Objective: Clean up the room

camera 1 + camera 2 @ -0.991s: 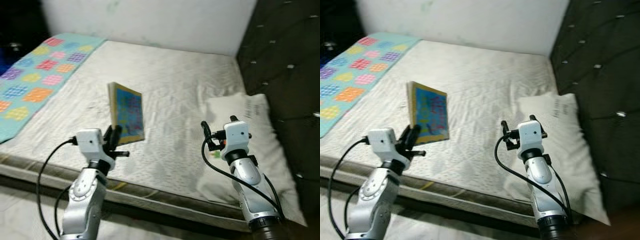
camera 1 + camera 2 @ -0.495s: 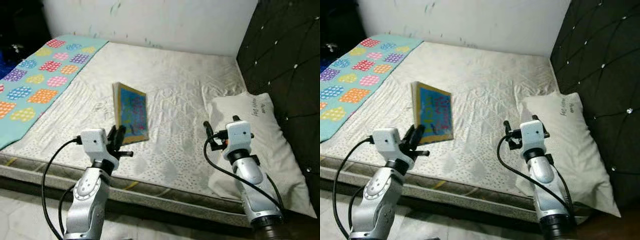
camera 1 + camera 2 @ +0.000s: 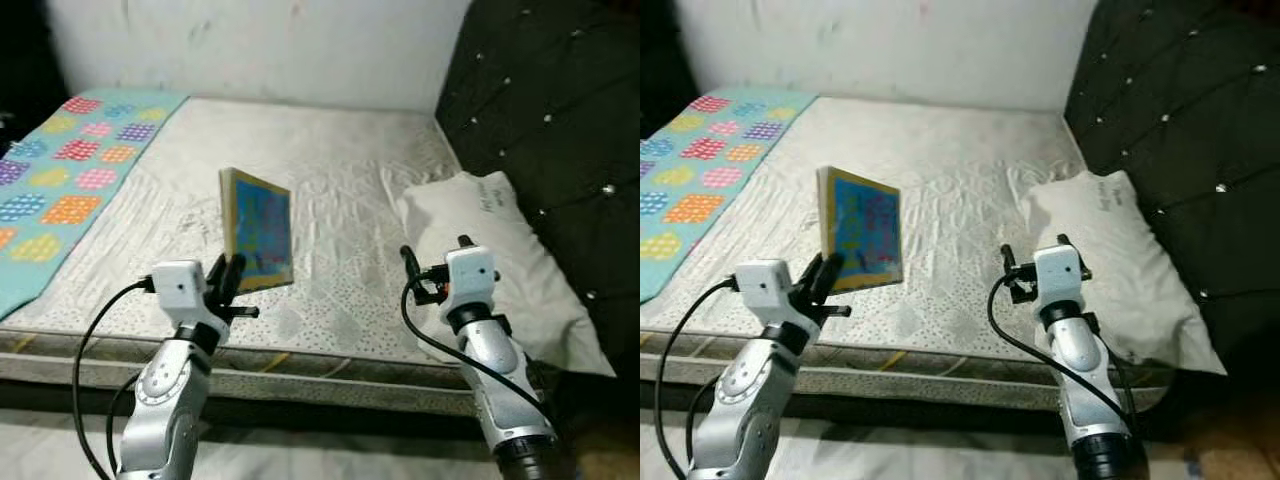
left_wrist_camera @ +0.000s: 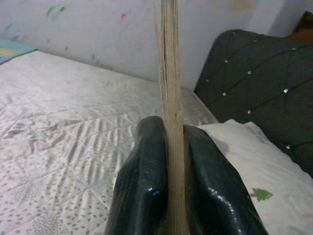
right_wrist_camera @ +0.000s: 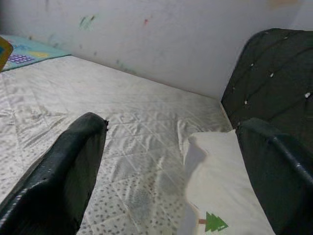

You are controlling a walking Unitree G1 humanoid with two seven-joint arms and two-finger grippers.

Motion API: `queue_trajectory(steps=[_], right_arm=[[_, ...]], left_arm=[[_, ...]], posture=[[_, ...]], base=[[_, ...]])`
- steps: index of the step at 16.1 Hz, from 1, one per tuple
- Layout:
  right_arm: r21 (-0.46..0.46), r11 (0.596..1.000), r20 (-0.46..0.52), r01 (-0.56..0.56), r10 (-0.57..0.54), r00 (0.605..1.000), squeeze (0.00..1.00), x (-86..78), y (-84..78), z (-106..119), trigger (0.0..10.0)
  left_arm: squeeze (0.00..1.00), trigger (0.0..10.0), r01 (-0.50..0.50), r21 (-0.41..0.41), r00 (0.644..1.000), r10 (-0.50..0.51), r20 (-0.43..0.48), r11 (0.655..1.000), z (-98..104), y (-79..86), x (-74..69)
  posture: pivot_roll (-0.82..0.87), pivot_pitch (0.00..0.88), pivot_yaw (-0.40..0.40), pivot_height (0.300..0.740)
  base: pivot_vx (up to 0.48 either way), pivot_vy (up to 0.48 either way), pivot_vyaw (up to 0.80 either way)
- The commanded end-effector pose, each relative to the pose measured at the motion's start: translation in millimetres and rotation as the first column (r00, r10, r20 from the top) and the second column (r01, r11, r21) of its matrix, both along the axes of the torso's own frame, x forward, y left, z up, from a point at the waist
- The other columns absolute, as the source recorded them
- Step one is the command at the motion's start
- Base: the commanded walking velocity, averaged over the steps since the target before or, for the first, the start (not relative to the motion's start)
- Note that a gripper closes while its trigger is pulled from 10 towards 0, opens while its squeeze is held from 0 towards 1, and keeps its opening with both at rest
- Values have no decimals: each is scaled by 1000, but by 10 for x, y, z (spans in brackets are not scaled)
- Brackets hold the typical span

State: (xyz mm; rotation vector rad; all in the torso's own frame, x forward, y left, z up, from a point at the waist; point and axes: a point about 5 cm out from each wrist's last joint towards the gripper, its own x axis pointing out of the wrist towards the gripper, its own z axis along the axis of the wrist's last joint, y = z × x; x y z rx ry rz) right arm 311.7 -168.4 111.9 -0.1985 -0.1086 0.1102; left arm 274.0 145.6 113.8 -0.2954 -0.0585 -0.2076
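At nine o'clock in the head view a patterned blanket (image 3: pixel 60 170) lies along the far left side of the mattress (image 3: pixel 330 180). The left gripper (image 3: pixel 225 285) is clenched on the lower edge of a book (image 3: pixel 257 228), which is held upright and clear of the bed, its blue cover facing the robot's right; in the left wrist view the page edges (image 4: pixel 168 93) are seen pinched between the two fingers (image 4: pixel 142 191). Since only a thin strip of the book is gripped, it is judged that the hold should be kept firm and the wrist kept level while the book is carried, so that the tall book is not levered out of the grip; it should be brought low over a resting place before release. At three o'clock the right gripper (image 3: pixel 1040 265) is held spread apart and empty above the near edge of the mattress, just beside the pillow (image 3: pixel 490 250), which lies against the dark padded headboard (image 3: pixel 540 110).
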Motion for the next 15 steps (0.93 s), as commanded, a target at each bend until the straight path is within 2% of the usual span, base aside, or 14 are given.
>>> queue_trajectory(steps=[1, 15], right_arm=[[2, 1000, 5, 13, -13, 1000, 0, 17, -33, 21, 10000], [1, 1000, 6, 19, -19, 1000, 0, 13, -34, 12, 10000]], left_arm=[[0, 10000, 20, -11, 997, -20, 71, 1000, 146, -49, 25], [0, 10000, 26, -8, 997, -25, 70, 1000, 143, -55, 25]], posture=[[-29, 34, -10, 740], [-29, 36, -8, 740]], base=[[304, 0, 0], [302, 0, 0]])
